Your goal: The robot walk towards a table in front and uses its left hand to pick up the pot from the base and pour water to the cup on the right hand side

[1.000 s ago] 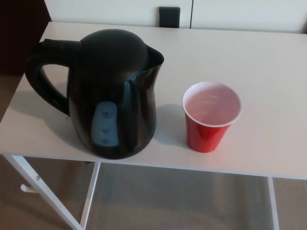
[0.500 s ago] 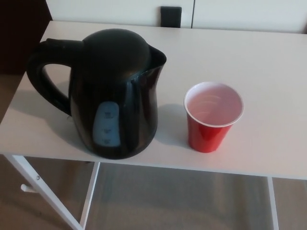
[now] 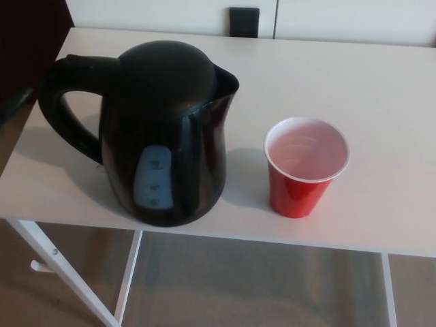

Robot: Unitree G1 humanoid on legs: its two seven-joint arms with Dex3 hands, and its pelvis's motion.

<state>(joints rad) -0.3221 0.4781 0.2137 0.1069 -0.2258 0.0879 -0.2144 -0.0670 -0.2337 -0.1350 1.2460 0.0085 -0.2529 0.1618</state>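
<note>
- The black pot stands upright on the near left part of the white table, lid shut, handle to the left and spout to the right.
- A pale window on its front shows level marks; the water level cannot be read.
- The red cup stands upright just right of the pot, apart from it; its white inside looks empty.
- Only an edge of the left robot hand is in view, at the far left, and the right hand is out of view, so their fingers cannot be judged.
- A dark square object sits behind the table's far edge.
</note>
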